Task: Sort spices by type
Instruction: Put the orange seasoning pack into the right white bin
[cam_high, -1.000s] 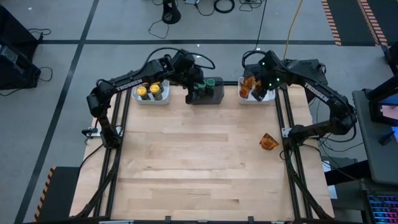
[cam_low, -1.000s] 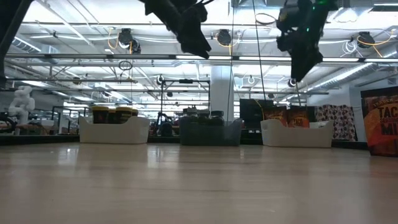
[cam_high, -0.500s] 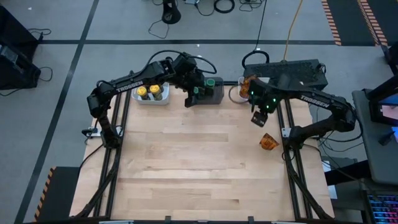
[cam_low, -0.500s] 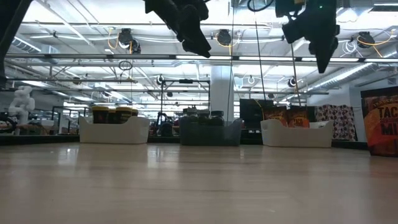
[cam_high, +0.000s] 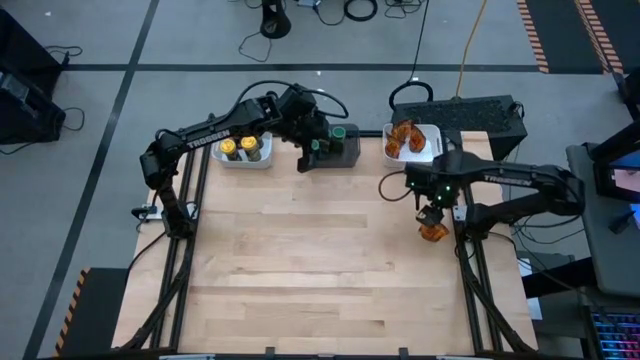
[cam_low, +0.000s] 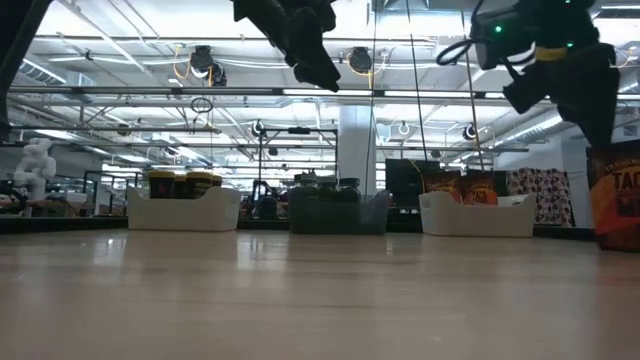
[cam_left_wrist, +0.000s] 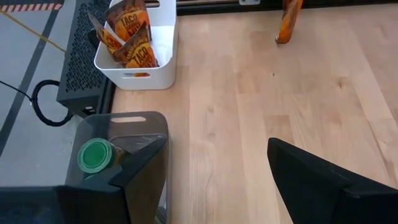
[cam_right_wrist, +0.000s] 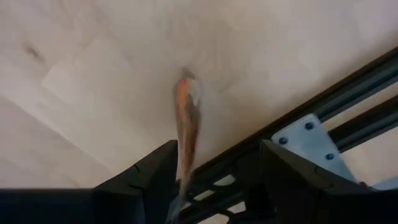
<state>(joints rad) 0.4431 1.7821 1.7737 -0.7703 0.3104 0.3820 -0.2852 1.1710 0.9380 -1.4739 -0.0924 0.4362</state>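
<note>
A lone orange-brown packet (cam_high: 433, 231) stands on edge on the table by its right rail; it also shows as the packet (cam_right_wrist: 186, 124) and the packet (cam_low: 615, 195). My right gripper (cam_high: 432, 212) hovers open just above it, one finger on either side (cam_right_wrist: 214, 186). Other packets (cam_high: 405, 138) sit in the white bin (cam_high: 428, 152). Green-lidded jars (cam_high: 338, 132) fill the dark grey bin (cam_high: 345, 152); yellow-lidded jars (cam_high: 240, 148) sit in another white bin (cam_high: 225, 160). My left gripper (cam_high: 312, 152) hangs open, raised, over the dark bin's near edge (cam_left_wrist: 211, 186).
The three bins line the table's far edge. Black rails run along the left and right sides (cam_high: 462, 215), with a metal bracket (cam_right_wrist: 305, 146) close to the lone packet. The wooden tabletop (cam_high: 310, 260) lies bare across its middle and near half.
My right gripper has left the white packet bin, swung toward the near edge along the right rail, and come down over the lone packet. It has stayed open. The packet has not moved.
</note>
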